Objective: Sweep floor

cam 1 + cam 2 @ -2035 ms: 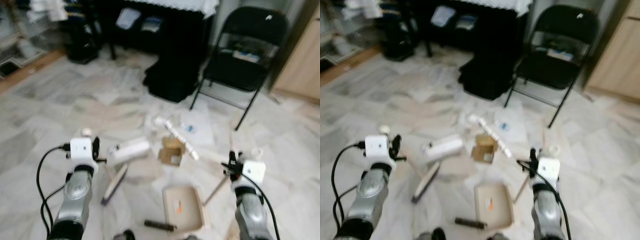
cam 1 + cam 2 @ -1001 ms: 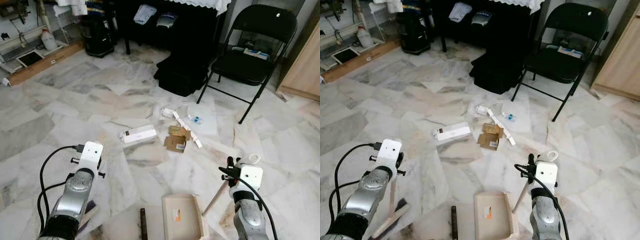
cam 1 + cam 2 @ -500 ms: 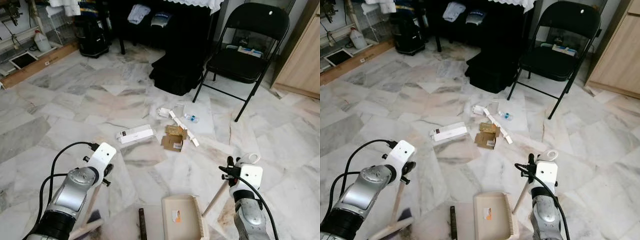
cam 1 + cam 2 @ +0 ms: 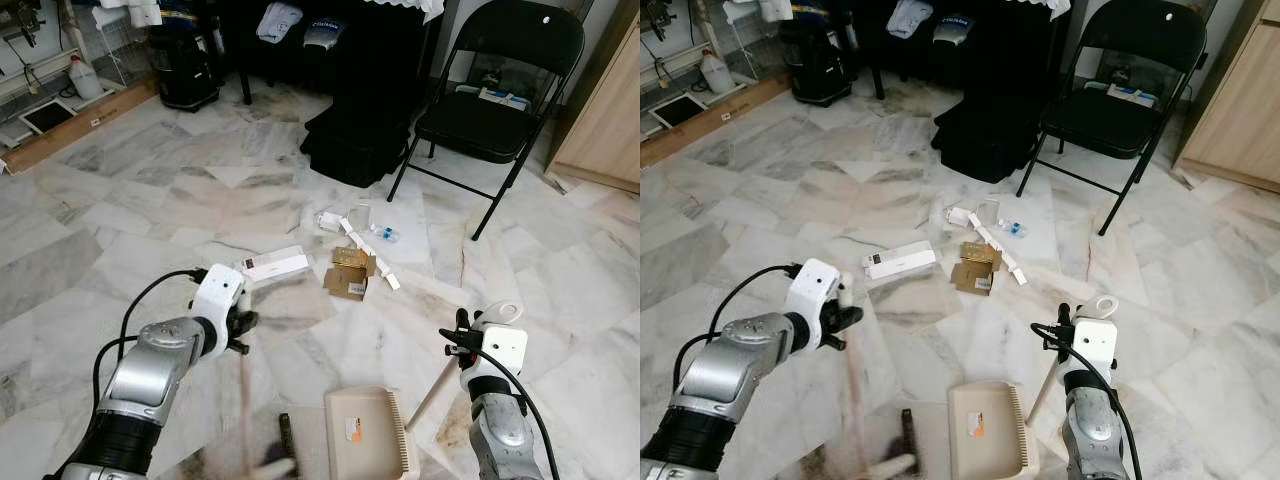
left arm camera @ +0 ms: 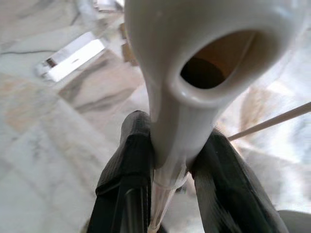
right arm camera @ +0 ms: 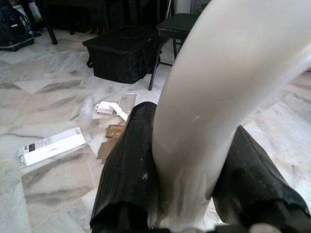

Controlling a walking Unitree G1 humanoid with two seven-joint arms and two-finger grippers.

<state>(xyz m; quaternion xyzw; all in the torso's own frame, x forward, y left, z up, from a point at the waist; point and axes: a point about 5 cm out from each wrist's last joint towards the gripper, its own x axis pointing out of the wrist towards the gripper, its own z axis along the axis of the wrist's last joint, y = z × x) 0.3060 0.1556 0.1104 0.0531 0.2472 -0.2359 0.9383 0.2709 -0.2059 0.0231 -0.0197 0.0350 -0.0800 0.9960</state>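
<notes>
Litter cluster on the marble floor (image 4: 80,250): a long white carton (image 4: 274,265), a flattened brown cardboard box (image 4: 350,277), a white strip (image 4: 365,253) and a small bottle (image 4: 385,234). It lies ahead of both arms, between them and the black folding chair (image 4: 495,95). The beige dustpan (image 4: 363,432) lies near the robot, its open mouth facing the robot's left, well short of the litter.

The broom (image 4: 862,410) stands just to the left of the dustpan, its shaft running from the left gripper (image 4: 238,325) down to a blurred head near the frame's lower edge. The litter lies forward of the broom head, and the carton is the nearest piece to the left arm.

Left gripper: fingers (image 5: 127,160) clamped on the broom's white handle end. Right gripper (image 4: 457,340): fingers (image 6: 130,160) clamped on the dustpan's pale handle (image 4: 432,392).
</notes>
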